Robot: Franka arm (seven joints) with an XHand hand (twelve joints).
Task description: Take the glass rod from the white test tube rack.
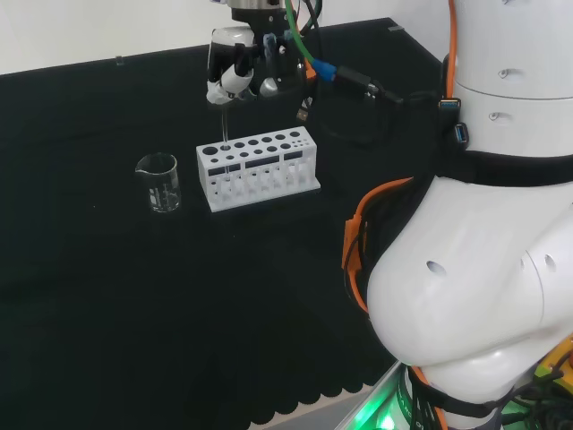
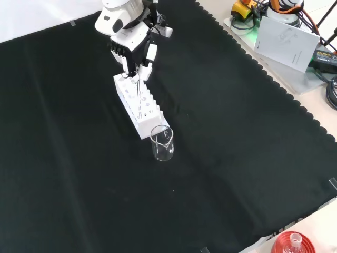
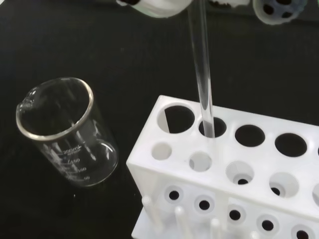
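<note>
My hand (image 1: 235, 79) is closed with its fingers pinched on the top of the glass rod (image 3: 202, 74). Below my hand the rod stands with its lower end inside a hole of the white rack (image 1: 260, 167). I should lift straight up, so it does not scrape the hole or tip toward the beaker (image 1: 159, 183) beside.

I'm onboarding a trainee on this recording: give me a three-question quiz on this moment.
1. True or false: the glass rod is fully out of the white test tube rack.
2. In the head view, the beaker stands on which side of the rack? A) left B) right C) behind it
3. Fill in: the hand is shut on the ____.

Key
1. False: in the wrist view its lower end is in a rack hole.
2. A
3. glass rod: the fingers pinch its top above the rack.
</note>
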